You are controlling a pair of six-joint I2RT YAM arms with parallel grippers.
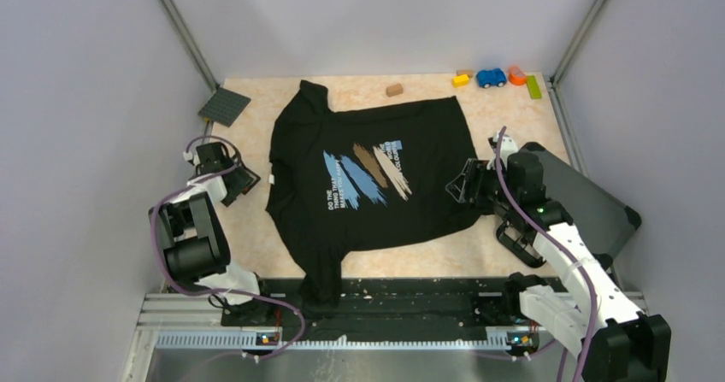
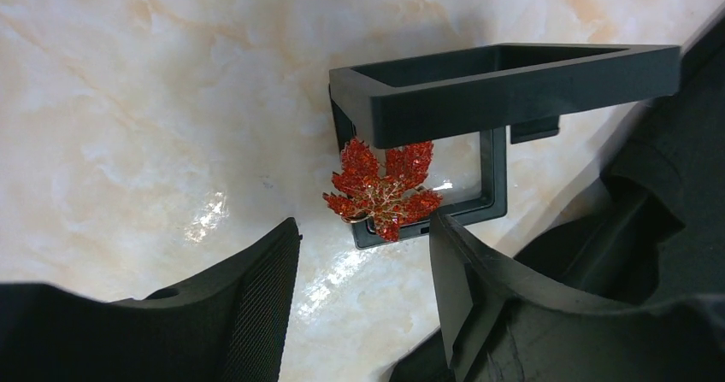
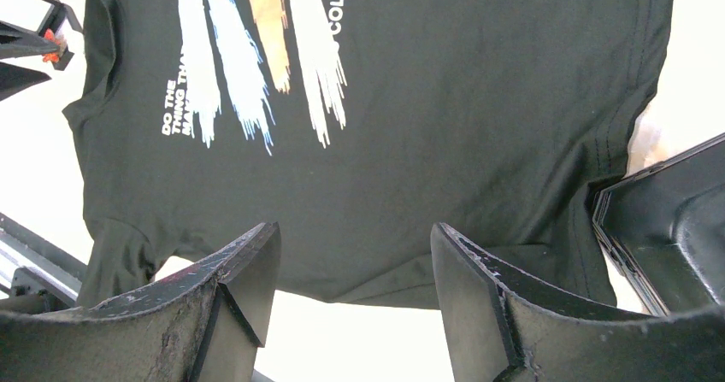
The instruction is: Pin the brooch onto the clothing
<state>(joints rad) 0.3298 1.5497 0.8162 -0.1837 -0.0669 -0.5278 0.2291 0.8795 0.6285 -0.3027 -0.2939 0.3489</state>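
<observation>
Left gripper (image 2: 363, 232) is spread wide and holding nothing. It hangs low over the marble-look tabletop (image 2: 128, 100) on the left side, with both fingertips pointed at the brooch (image 2: 382, 190). That's a glittery red maple-leaf pin, half on the near edge of a little open black-framed clear box (image 2: 513, 83) and half on the clear panel. The whole lot sits just beside the neckline of the black T-shirt (image 1: 376, 177), so the brooch isn't on the clothing yet.

Moving right, the shirt lies flat with its print up, and one sleeve droops over the near table edge. The right gripper (image 3: 355, 228) is also wide open and empty, hovering over the shirt's right hem, with the dark grey hard case (image 3: 675, 228) just to its right.

What could go wrong is mostly the pickup. The leaf is tiny and perched on the frame, so a finger landing on the box first would probably shove that light box or flick the pin off. Closing off-centre could pinch the frame along with the leaf. The pin's back is hidden, so there's no telling how the clasp sits. And with the loose fabric, nothing's holding it down, so it could bunch.
</observation>
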